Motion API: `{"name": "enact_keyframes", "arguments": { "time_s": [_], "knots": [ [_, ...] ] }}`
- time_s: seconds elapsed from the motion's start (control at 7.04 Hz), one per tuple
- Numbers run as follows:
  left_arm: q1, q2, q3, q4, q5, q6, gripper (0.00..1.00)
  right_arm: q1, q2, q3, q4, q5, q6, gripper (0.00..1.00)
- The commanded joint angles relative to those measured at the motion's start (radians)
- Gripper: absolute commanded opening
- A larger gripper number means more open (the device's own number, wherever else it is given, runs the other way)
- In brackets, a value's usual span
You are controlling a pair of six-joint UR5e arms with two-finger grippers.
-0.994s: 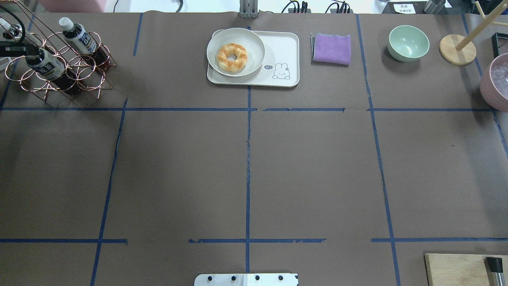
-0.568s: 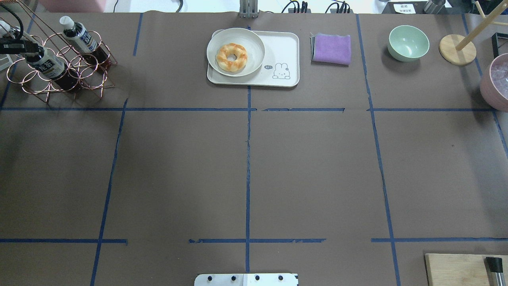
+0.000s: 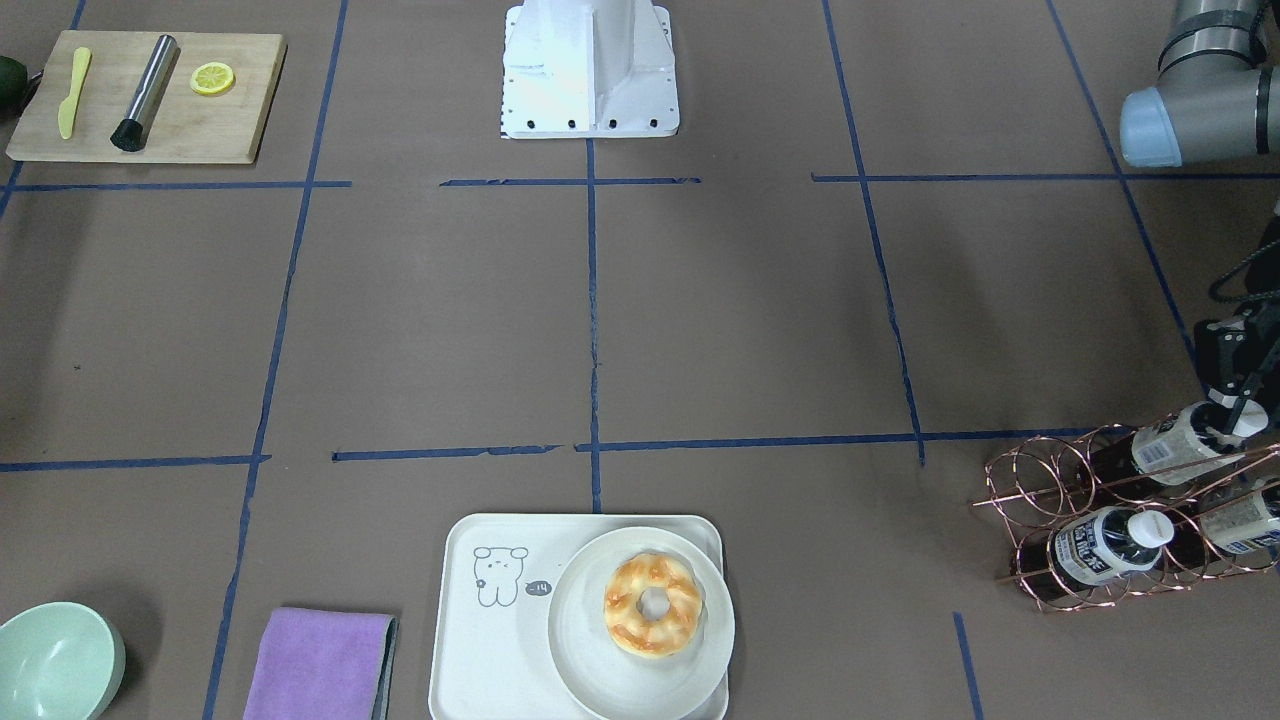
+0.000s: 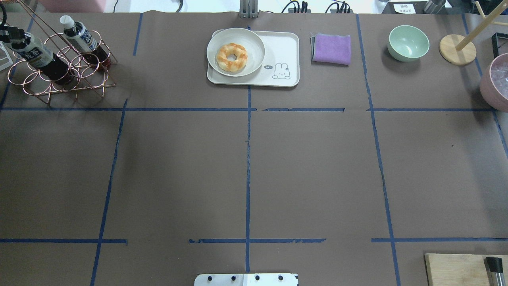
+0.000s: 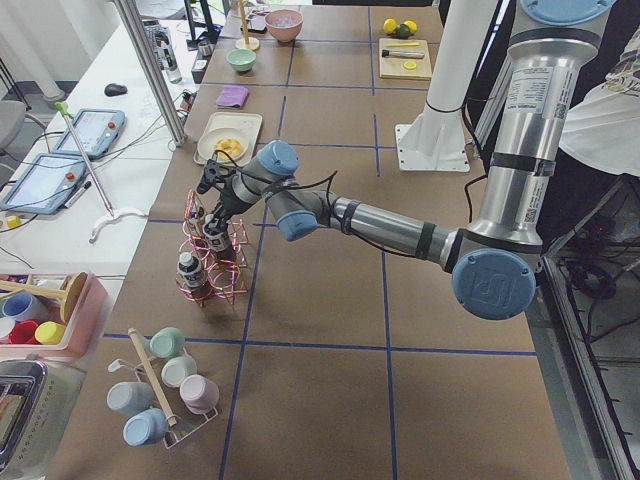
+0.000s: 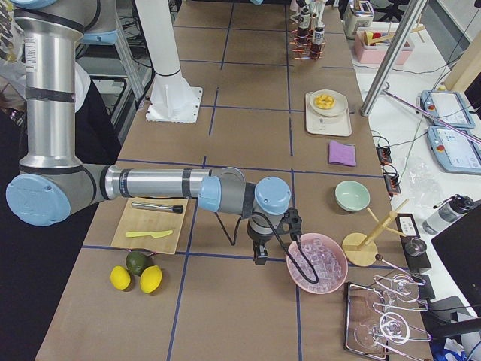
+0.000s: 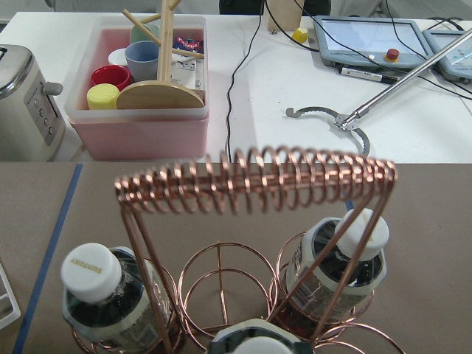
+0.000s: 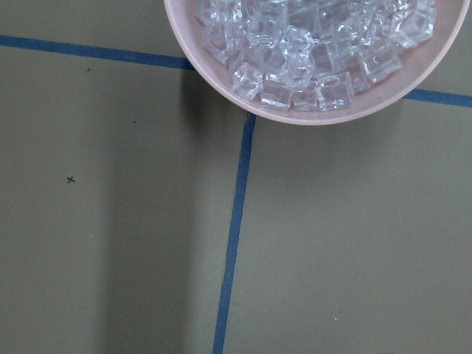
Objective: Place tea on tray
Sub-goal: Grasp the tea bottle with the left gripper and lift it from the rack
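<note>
While the tea (image 3: 1180,443) leans tilted in the copper wire rack (image 3: 1050,480) at the far left corner of the counter (image 4: 178,167), the left pincer (image 3: 1238,408) sits right at its white cap. The fingers are drawn in narrowly on that cap end, and the bottle's dark body slants away from the pincer, down among the rings. A 2nd bottle (image 3: 1105,540) and a 3rd bottle (image 3: 1245,520) lie in neighbouring rings. The tray (image 4: 285,47) lies well apart from the tea, at the far middle of the counter. It carries a round plate (image 4: 254,41) with a doughnut (image 4: 231,57). The right pincer (image 6: 261,256) hangs just beside a pink bowl (image 4: 486,87) of ice cubes. It is wide open.
</note>
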Motion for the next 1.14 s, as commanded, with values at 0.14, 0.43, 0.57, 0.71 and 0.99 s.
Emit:
{"name": "enact_keyframes", "arguments": {
  "time_s": [0.14, 0.43, 0.57, 0.71, 0.99],
  "knots": [
    [-0.030, 0.000, -0.048, 0.051, -0.051, 0.027, 0.09, 0.000, -0.001, 0.006, 0.000, 0.000, 0.001, 1.00],
    [-0.045, 0.007, -0.135, 0.144, -0.071, 0.028, 0.09, 0.000, -0.001, 0.005, 0.000, 0.000, 0.001, 1.00],
    [-0.112, 0.006, -0.168, 0.193, -0.141, 0.054, 0.09, 0.000, -0.001, 0.003, 0.000, 0.000, 0.001, 1.00],
    [-0.166, 0.006, -0.204, 0.242, -0.178, 0.089, 0.09, 0.000, -0.001, 0.003, 0.000, 0.000, 0.001, 1.00],
    [-0.178, 0.029, -0.379, 0.418, -0.183, 0.088, 0.08, 0.000, -0.001, 0.003, 0.000, 0.000, 0.001, 1.00]
  ]
}}
